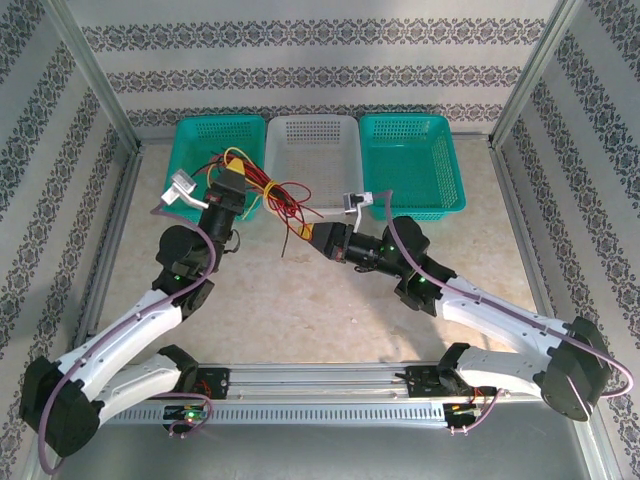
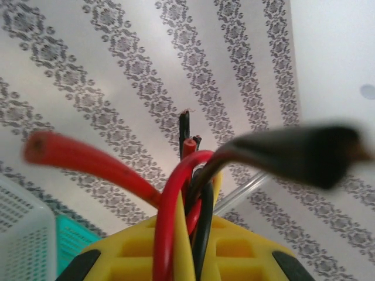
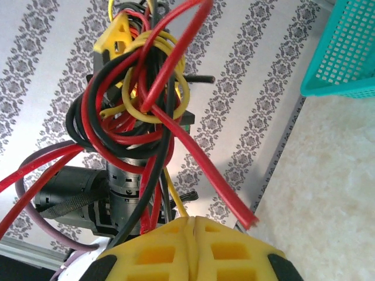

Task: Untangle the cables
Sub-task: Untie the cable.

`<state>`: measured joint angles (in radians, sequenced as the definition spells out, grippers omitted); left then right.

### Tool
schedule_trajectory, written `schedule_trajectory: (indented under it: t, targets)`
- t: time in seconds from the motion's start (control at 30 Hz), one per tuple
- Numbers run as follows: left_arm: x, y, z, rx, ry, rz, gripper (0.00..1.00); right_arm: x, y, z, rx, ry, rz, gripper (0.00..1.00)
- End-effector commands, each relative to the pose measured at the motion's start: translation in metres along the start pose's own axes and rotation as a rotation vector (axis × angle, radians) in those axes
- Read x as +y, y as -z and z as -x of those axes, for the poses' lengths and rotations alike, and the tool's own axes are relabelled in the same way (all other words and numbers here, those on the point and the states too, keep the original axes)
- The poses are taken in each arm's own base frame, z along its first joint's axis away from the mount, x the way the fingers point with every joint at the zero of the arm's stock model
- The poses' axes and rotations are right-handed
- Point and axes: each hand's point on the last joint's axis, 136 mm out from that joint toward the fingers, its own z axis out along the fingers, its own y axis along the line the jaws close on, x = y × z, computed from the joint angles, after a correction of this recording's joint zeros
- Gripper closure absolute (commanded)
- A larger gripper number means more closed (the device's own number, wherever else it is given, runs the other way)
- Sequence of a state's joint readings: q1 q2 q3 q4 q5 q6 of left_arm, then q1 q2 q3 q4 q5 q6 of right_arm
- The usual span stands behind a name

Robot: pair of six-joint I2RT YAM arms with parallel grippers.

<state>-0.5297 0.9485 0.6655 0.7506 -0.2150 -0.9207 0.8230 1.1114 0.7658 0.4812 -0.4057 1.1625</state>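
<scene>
The cables (image 1: 268,190) are a tangle of thin red, black and yellow wires hanging above the table between the two arms. My left gripper (image 1: 231,176) points upward and is shut on a bunch of red, black and yellow strands (image 2: 202,193), which pass between its yellow fingers (image 2: 240,252). From the right, my right gripper (image 1: 306,236) reaches toward the tangle. Its jaws are pressed together on a single yellow cable (image 3: 176,196). In the right wrist view the knot (image 3: 137,88) hangs beside the left gripper's yellow finger (image 3: 117,35). Loose red ends (image 3: 246,219) dangle free.
Three baskets stand along the back wall: a teal one (image 1: 197,135) behind the left gripper, a white one (image 1: 312,150) in the middle and a teal one (image 1: 410,160) on the right. Patterned walls close in the table on three sides.
</scene>
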Motion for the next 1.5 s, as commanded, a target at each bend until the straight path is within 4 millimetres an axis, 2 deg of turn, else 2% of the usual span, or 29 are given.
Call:
schedule_trajectory:
  t: [0.0, 0.17, 0.27, 0.4, 0.7, 0.8, 1.0, 1.07, 1.3, 1.37, 1.47]
  targets:
    - [0.033, 0.012, 0.004, -0.005, -0.150, 0.144, 1.00, 0.046, 0.002, 0.001, 0.043, 0.104, 0.088, 1.00]
    - [0.068, 0.033, -0.004, 0.057, -0.247, 0.287, 1.00, 0.074, 0.000, 0.010, 0.038, 0.164, 0.120, 1.00]
    - [0.081, 0.043, -0.006, 0.054, -0.234, 0.324, 1.00, 0.081, -0.001, 0.014, 0.040, 0.190, 0.114, 1.00]
    - [0.091, 0.049, -0.006, 0.059, -0.237, 0.367, 1.00, 0.081, -0.004, 0.016, 0.040, 0.197, 0.111, 1.00]
    - [0.120, 0.060, -0.014, 0.194, -0.472, 0.545, 1.00, 0.114, -0.002, 0.042, -0.025, 0.276, 0.097, 1.00]
    - [0.121, 0.059, -0.020, 0.243, -0.519, 0.542, 1.00, 0.121, -0.002, 0.053, -0.041, 0.328, 0.054, 1.00]
    - [0.105, 0.050, -0.048, 0.388, -0.578, 0.405, 1.00, 0.110, -0.008, 0.086, -0.065, 0.340, -0.073, 1.00]
    - [0.093, 0.048, -0.056, 0.417, -0.590, 0.330, 1.00, 0.098, -0.011, 0.097, -0.071, 0.334, -0.152, 1.00]
    - [0.066, 0.044, -0.079, 0.553, -0.710, 0.167, 1.00, 0.077, -0.022, 0.115, -0.021, 0.368, -0.321, 1.00]
    - [0.051, 0.045, -0.084, 0.565, -0.679, 0.080, 1.00, 0.064, -0.021, 0.122, -0.014, 0.371, -0.393, 1.00]
    - [0.016, 0.050, -0.102, 0.635, -0.574, -0.128, 1.00, 0.040, -0.017, 0.136, -0.010, 0.337, -0.463, 1.00]
